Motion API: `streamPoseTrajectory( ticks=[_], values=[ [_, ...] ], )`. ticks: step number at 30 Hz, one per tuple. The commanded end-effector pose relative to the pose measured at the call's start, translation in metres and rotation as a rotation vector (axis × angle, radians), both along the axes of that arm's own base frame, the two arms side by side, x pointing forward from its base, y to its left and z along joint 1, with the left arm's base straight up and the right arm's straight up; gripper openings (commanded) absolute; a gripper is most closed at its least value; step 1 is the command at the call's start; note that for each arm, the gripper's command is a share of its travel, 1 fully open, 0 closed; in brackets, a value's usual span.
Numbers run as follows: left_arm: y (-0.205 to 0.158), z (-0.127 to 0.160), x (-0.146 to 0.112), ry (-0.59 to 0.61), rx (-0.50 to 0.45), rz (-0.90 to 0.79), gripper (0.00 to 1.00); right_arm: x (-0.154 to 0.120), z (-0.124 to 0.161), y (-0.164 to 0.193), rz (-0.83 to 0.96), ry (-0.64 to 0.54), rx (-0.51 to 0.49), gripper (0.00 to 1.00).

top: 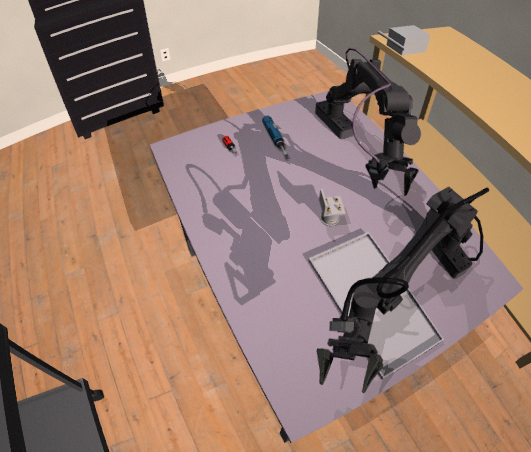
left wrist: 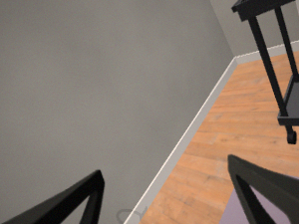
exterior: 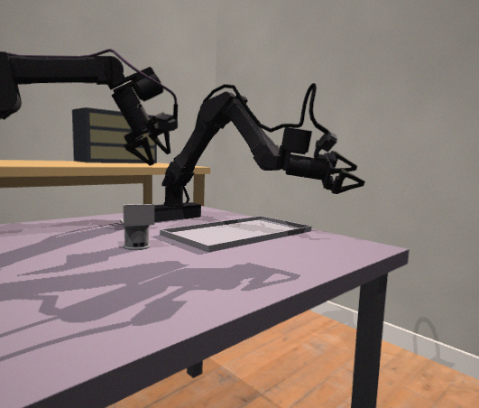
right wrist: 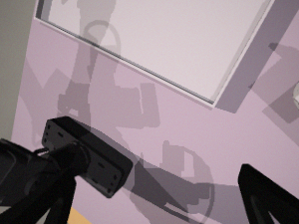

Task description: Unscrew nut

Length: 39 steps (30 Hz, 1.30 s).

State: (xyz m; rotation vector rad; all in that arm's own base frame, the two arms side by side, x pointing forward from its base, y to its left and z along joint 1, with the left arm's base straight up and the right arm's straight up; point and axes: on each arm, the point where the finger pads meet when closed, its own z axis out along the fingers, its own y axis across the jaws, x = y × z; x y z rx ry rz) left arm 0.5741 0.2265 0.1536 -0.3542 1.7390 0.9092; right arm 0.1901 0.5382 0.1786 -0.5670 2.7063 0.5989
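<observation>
The joint module stands upright on the table, with the pale bracket on top, its plate upright. Several small brass-coloured nuts show on top; how far each is screwed down cannot be told. The electric nut driver, with a dark blue barrel, lies on the table farther back in the top view. My left gripper is open and empty, past the tray and pointing away from the module. My right gripper is open and empty, raised above the table to one side of the module.
A short red-handled tool lies beside the nut driver. A shallow tray lies near the module, partly under the left arm. The left arm's black base stands beside the tray. A wooden bench runs behind both arms.
</observation>
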Motion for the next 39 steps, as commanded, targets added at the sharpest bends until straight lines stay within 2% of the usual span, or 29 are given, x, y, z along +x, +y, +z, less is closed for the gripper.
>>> streamPoseTrajectory(
  ticks=[1, 2, 3, 19, 20, 36, 39],
  values=[
    [0.000, 0.007, 0.000, -0.014, 0.003, 0.000, 1.00, 0.000, 0.009, 0.001, 0.000, -0.007, 0.020, 1.00],
    [0.000, 0.007, 0.000, -0.014, 0.003, 0.000, 1.00, 0.000, 0.009, 0.001, 0.000, -0.007, 0.020, 1.00],
    [0.000, 0.007, 0.000, -0.014, 0.003, 0.000, 1.00, 0.000, 0.009, 0.001, 0.000, -0.007, 0.020, 0.82],
    [0.000, 0.007, 0.000, -0.014, 0.003, 0.000, 1.00, 0.000, 0.009, 0.001, 0.000, -0.007, 0.020, 0.82],
    [0.000, 0.007, 0.000, -0.014, 0.003, 0.000, 1.00, 0.000, 0.009, 0.001, 0.000, -0.007, 0.020, 0.65],
    [0.000, 0.007, 0.000, -0.014, 0.003, 0.000, 1.00, 0.000, 0.009, 0.001, 0.000, -0.007, 0.020, 0.65],
    [0.000, 0.007, 0.000, -0.014, 0.003, 0.000, 1.00, 0.028, 0.009, -0.021, -0.091, 0.010, 0.020, 0.65]
  ],
)
